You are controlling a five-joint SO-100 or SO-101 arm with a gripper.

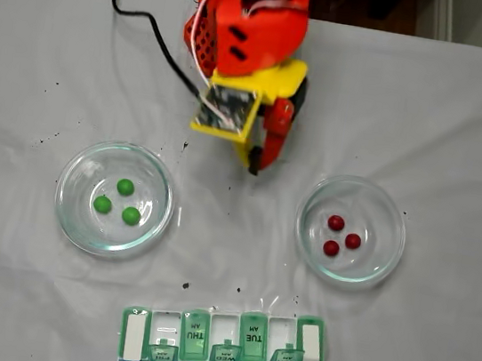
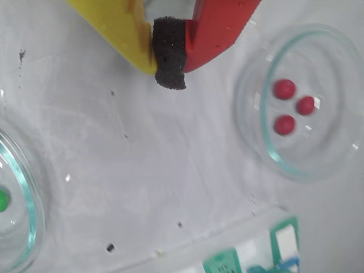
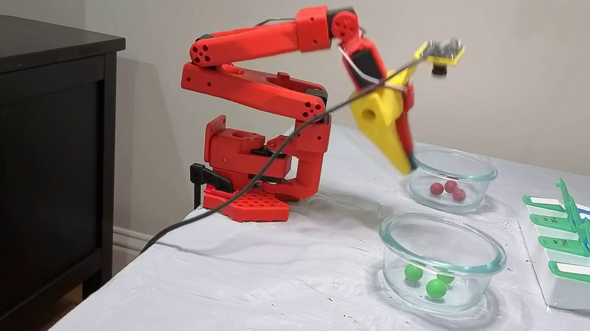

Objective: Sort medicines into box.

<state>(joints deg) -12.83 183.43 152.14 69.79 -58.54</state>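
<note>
Pill box (image 1: 222, 344) lids lettered THU, TUE (AM beneath), tool (image 2: 169, 68) clenched on nothing above cloth

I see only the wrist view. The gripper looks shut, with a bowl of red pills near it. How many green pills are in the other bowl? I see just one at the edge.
Observer: Three green pills lie in the left bowl in a fixed view from above.
Operator: Is the gripper low, near the cloth?
Observer: No. In the fixed view from the side, the gripper hangs above the table, about level with the rim of the red-pill bowl.
Operator: Are the box lids open?
Observer: Some are. In that side view several green lids of the pill organizer stand upright.
</note>
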